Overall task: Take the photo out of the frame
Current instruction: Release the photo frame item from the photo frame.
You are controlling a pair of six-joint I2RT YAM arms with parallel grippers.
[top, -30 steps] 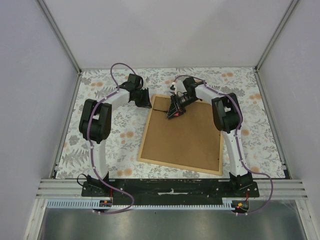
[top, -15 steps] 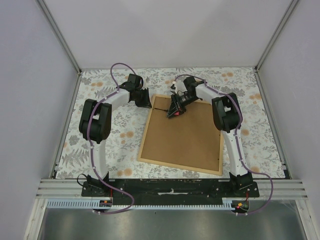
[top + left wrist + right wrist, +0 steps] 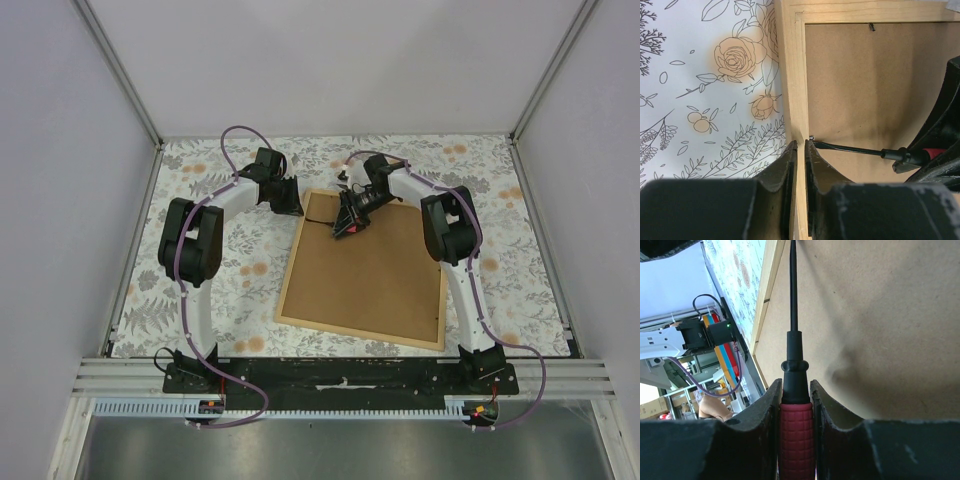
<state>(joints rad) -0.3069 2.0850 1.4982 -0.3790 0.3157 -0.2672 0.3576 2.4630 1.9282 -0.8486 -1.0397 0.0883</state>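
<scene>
frame (image 3: 365,280) is lying back up on the floral cloth (image 3: 700,100). right gripper (image 3: 796,390) is clamping a red-handled screwdriver (image 3: 796,440), its tip reaching the frame's left inner edge. left gripper (image 3: 799,147) is sitting nearly closed over that wooden strip, pinching nothing.

The frame (image 3: 792,75) is light wood with a fine grain and a matt, unvarnished look. Its backing board (image 3: 865,90) is brown, matt and faintly fibrous. The table cover (image 3: 700,75) is smooth and printed with flowers; whether it is cloth or vinyl cannot be told. The screwdriver (image 3: 796,440) has a knurled red handle, a glossy black plastic collar and a dark metal shaft.
</scene>
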